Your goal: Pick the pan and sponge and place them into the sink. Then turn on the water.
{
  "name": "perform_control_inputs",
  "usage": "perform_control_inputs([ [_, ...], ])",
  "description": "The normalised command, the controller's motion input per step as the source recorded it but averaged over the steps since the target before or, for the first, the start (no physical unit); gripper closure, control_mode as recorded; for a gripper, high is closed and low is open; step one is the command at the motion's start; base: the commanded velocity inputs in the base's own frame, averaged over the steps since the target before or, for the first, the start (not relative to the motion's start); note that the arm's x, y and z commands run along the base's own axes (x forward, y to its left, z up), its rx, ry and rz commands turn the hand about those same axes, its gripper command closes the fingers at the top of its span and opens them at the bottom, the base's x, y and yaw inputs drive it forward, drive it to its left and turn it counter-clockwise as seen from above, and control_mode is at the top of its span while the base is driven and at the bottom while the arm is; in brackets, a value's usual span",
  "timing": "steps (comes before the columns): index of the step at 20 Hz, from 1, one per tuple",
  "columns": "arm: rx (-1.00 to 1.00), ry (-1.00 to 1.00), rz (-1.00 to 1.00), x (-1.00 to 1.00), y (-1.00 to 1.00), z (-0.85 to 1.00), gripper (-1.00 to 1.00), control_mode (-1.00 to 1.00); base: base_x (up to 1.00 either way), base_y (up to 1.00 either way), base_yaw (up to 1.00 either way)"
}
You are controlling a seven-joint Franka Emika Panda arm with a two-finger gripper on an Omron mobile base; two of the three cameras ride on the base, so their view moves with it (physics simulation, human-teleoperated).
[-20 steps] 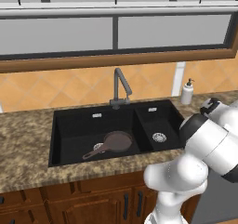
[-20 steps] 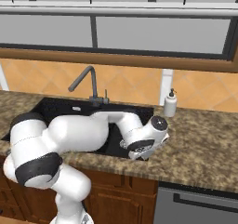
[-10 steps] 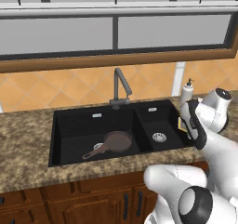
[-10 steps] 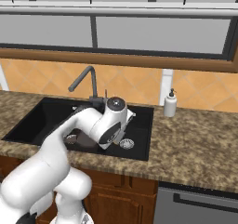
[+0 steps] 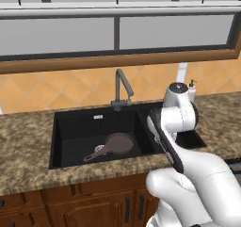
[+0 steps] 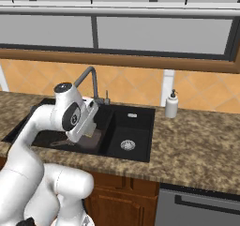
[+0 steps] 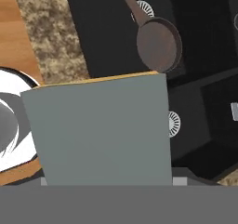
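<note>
The small round dark brown pan (image 5: pixel 117 142) lies in the black double-basin sink's (image 5: pixel 70 127) large bowl; the hand (image 6: pixel 90 126) grips the grey-green-faced yellow sponge (image 7: pixel 100 130).

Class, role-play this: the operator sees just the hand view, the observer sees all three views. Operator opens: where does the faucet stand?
Observer: The faucet rises behind the sink, near the divider between its basins.
Operator: Anything on the counter?
Observer: A white soap dispenser, right of the sink by the wall.
Operator: Where's my gripper?
Observer: The gripper hangs over the sink, in front of the faucet.
</note>
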Motion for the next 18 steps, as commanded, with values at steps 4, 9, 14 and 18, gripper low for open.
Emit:
perform_control_inputs([
  [4, -0.28, 0.16, 0.02, 0.05, 1.0, 0.05, 1.0, -1.0, 0.0, 0.0, 0.0],
  [9, -0.25, 0.15, 0.01, 0.04, 0.99, 0.0, 1.0, -1.0, 0.0, 0.0, 0.0],
  [14, -0.12, 0.08, 0.16, 0.18, 0.62, 0.0, 1.0, -1.0, 0.0, 0.0, 0.0],
  [18, -0.06, 0.2, 0.15, 0.64, 0.3, -0.08, 1.0, -1.0, 0.0, 0.0, 0.0],
])
